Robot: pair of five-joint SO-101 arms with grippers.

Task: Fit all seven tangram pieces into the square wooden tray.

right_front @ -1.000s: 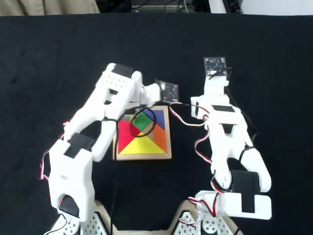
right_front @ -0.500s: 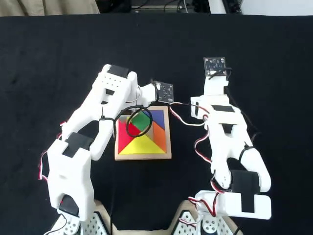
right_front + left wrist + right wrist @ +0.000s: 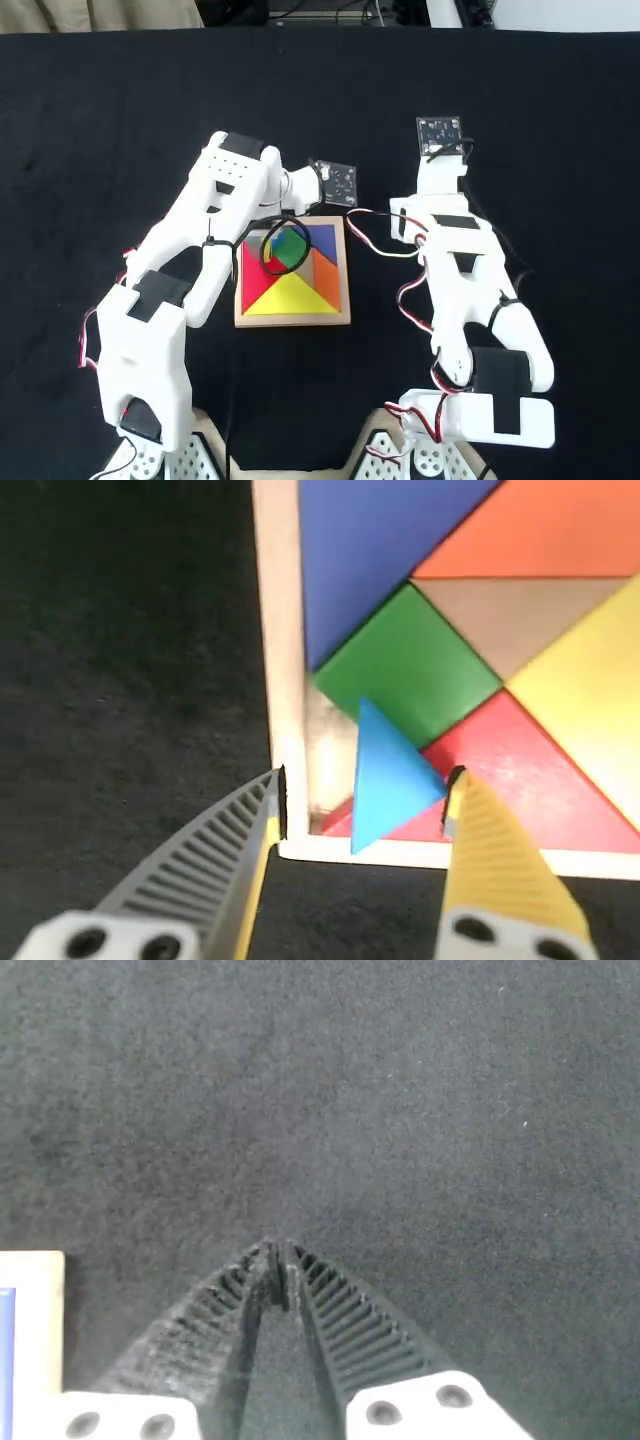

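The left hand [image 3: 366, 780] is hanging wide open over a corner of the wooden tray [image 3: 281, 630], its fingers straddling the small light-blue triangle [image 3: 385, 760] without clamping it. That triangle is lying askew in the corner (overlapping the red piece [image 3: 520, 790], beside the green square [image 3: 410, 665]). The right hand [image 3: 275, 1258] is sitting pinched shut, holding nothing, over the black tabletop [image 3: 400, 1080] just beside the tray.
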